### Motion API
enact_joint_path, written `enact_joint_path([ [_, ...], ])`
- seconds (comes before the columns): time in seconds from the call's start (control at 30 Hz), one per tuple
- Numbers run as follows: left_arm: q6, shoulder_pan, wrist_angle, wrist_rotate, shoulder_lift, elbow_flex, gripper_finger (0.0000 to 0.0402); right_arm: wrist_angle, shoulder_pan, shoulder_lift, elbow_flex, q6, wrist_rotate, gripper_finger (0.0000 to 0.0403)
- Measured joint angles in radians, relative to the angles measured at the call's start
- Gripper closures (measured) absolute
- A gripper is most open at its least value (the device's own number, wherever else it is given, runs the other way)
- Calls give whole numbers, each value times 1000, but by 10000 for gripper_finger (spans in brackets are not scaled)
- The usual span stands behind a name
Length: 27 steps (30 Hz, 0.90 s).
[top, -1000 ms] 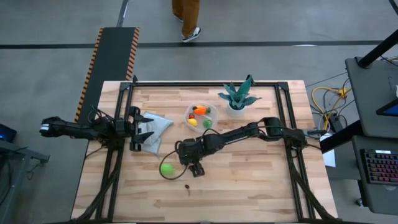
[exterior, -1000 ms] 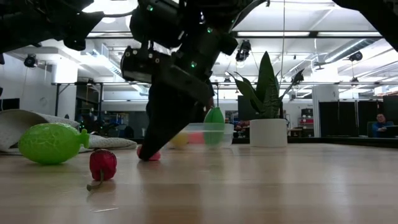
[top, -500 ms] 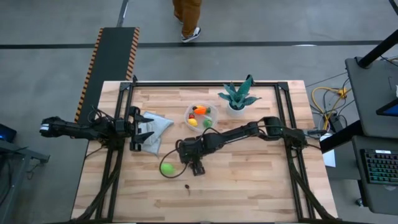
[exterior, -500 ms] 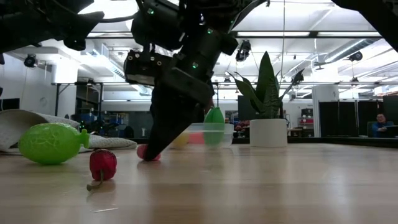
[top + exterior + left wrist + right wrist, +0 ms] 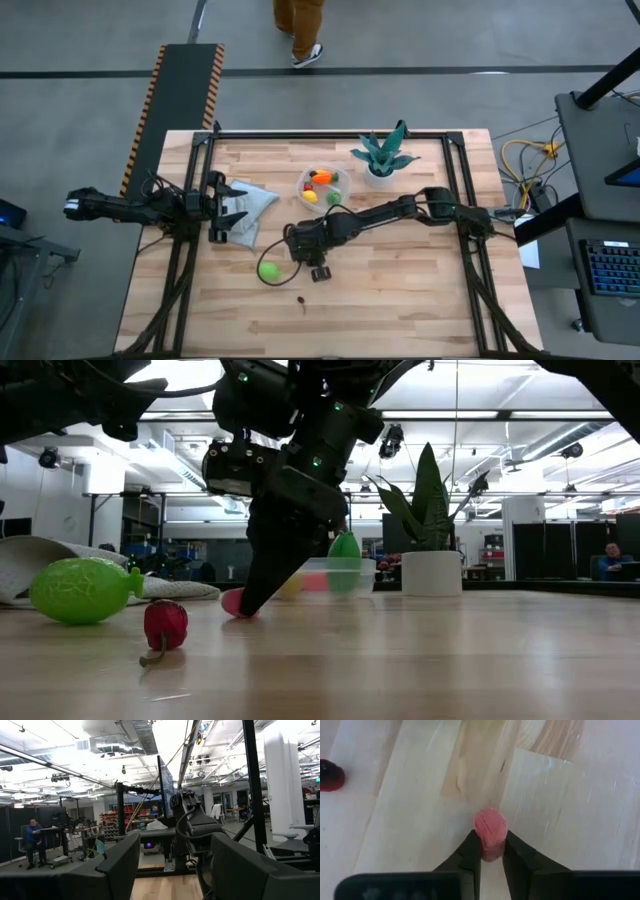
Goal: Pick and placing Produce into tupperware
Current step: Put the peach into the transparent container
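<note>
A small pink piece of produce (image 5: pixel 490 826) lies on the wooden table, and my right gripper (image 5: pixel 491 841) is shut on it, just right of the green lime (image 5: pixel 268 270). A dark red piece (image 5: pixel 301 298) lies nearer the front edge. The tupperware (image 5: pixel 322 185), a clear round bowl holding several colourful pieces, stands at the far middle. My left gripper (image 5: pixel 226 208) hovers open over the pale cloth (image 5: pixel 250 200) at the table's left. My right gripper pinches the pink piece between its two fingers, one fingertip (image 5: pixel 474 845) on each side of its end (image 5: pixel 491 851). The fingers slant down onto it from above. In the low view the piece (image 5: pixel 232 602) rests on the table at the fingertips.
A teal potted plant (image 5: pixel 382 158) stands right of the bowl at the far side. The cloth covers a small patch of the left part of the table. A person's legs (image 5: pixel 300 25) show on the floor beyond the far edge.
My right gripper has stayed in place and shut its fingers onto the pink piece, which remains on the table.
</note>
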Motion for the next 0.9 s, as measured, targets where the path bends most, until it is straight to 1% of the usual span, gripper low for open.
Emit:
enact_joint_path([
  [0.23,0,0,0,0,0,0,171,-50,-12,-50,-3,-20,124,356],
  [0.4,0,0,0,0,0,0,171,-42,-47,-129,-1,-33,230,357],
  [0.57,0,0,0,0,0,0,171,-37,-98,-191,-2,-70,308,357],
  [0.63,0,0,0,0,0,0,171,-32,-130,-211,-1,-82,303,357],
  [0.73,0,0,0,0,0,0,171,-25,-175,-225,-1,-86,262,357],
  [0.9,0,0,0,0,0,0,171,-13,-242,-231,-1,-97,249,357],
])
